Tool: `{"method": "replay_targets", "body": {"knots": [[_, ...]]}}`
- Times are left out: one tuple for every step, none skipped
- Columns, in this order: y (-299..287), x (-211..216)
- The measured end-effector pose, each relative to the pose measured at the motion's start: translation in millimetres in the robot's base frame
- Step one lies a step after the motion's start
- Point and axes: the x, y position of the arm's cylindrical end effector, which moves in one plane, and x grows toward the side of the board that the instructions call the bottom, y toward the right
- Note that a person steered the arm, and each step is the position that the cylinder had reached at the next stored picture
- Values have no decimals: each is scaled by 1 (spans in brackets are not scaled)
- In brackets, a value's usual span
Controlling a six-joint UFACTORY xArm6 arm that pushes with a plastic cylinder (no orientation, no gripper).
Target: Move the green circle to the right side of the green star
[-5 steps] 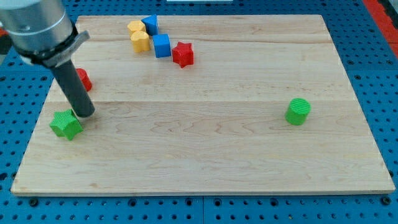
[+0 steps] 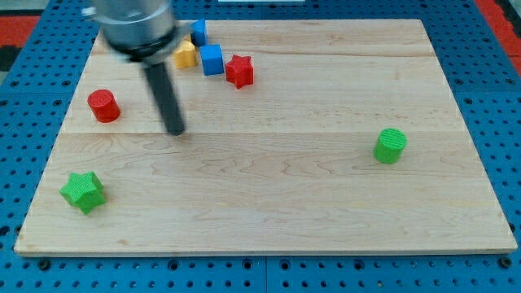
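The green circle (image 2: 391,145) stands on the wooden board (image 2: 269,212) at the view's right. The green star (image 2: 82,192) lies near the board's bottom left corner. My tip (image 2: 175,129) is left of the board's middle, up and to the right of the green star and far left of the green circle. It touches no block.
A red cylinder (image 2: 103,106) sits left of my tip. At the view's top are a red star (image 2: 239,71), a blue cube (image 2: 212,59), another blue block (image 2: 198,32) and a yellow block (image 2: 186,54), partly hidden by the arm.
My tip has moved right and a little up, away from the green star. The green star has slid a little down and left. The green circle has not moved.
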Motion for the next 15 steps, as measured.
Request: {"method": "replay_targets", "body": {"knots": [[54, -16], [109, -19], [156, -27], [204, -26], [270, -23], [304, 7], [264, 46], [235, 61], [224, 61], [218, 69], [217, 106], [181, 127], [161, 129], [197, 141], [162, 168]]}}
